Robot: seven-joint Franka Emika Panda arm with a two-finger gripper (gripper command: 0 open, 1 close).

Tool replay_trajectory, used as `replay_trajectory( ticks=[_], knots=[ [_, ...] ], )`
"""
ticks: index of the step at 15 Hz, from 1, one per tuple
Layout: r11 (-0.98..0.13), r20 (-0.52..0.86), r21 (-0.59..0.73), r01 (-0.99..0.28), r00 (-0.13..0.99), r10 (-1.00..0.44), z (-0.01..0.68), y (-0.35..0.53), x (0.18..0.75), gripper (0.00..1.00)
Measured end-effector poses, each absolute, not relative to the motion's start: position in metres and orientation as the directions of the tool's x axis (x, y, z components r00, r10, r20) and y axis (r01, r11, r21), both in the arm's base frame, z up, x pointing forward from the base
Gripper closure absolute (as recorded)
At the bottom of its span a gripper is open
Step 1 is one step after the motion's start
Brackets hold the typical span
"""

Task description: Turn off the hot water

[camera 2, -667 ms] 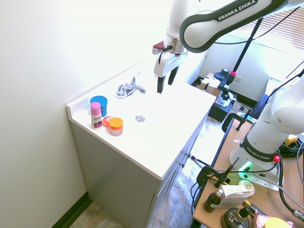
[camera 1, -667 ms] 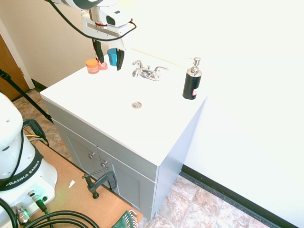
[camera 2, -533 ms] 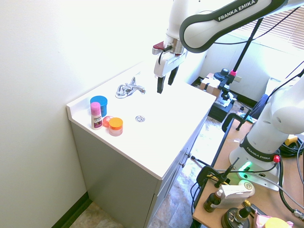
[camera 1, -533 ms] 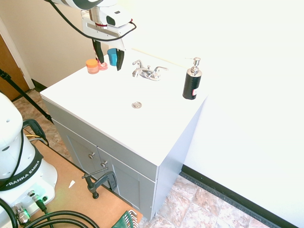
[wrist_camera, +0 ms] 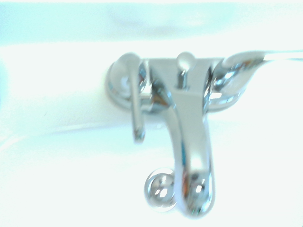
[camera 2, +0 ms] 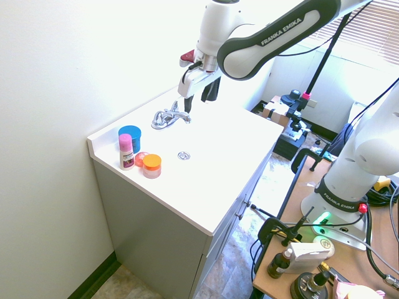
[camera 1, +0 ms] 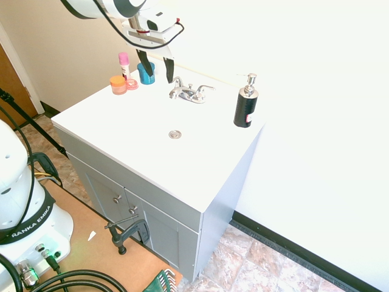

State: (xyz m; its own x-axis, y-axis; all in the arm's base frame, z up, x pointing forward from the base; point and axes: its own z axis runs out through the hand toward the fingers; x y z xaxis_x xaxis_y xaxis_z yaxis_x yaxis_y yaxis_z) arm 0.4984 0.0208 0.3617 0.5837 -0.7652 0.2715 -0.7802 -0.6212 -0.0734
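Gripper (camera 1: 159, 77) open, fingers parted, nothing between them. Hangs pointing down over the back part of the white sink top (camera 1: 134, 131), near the chrome faucet. Exact gap to the faucet: cannot tell.

Hot water control = left lever (wrist_camera: 136, 101), small, chrome, on the faucet's left wing, on the side toward the jars. In wrist view its handle runs roughly alongside the spout (wrist_camera: 191, 137). No visible stream from spout. Right lever (wrist_camera: 246, 64) sticks out sideways, away from spout. Small round lift-rod knob (wrist_camera: 185, 61) between the levers, behind the spout. Metal drain (camera 1: 175, 134) in front of faucet, in the sink.

Left end of top, grouped: blue jar (camera 2: 130, 138), pink-capped bottle (camera 2: 126, 152) upright just beside it, small pink container (camera 2: 141, 159), orange-lidded jar (camera 2: 151, 166) next to that. Black soap dispenser (camera 1: 246, 106) with metal pump, upright, on the other side of the faucet, near the wall.

Gray vanity cabinet (camera 1: 164, 222) underneath, two round knobs on its doors. Brown desk (camera 1: 91, 258) in front, dark C-clamp (camera 1: 129, 234) at its edge. Wrist view blurry.
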Motion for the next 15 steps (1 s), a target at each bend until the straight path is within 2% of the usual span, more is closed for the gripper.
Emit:
replay_trajectory(
  ticks=[6, 15],
  knots=[
    [-0.605, 0.384, -0.021, -0.796, 0.552, -0.740, 0.327, 0.012, 0.566, 0.00],
    [-0.612, 0.303, 0.016, -0.791, 0.587, -0.751, 0.301, 0.027, 0.578, 0.00]
  ],
)
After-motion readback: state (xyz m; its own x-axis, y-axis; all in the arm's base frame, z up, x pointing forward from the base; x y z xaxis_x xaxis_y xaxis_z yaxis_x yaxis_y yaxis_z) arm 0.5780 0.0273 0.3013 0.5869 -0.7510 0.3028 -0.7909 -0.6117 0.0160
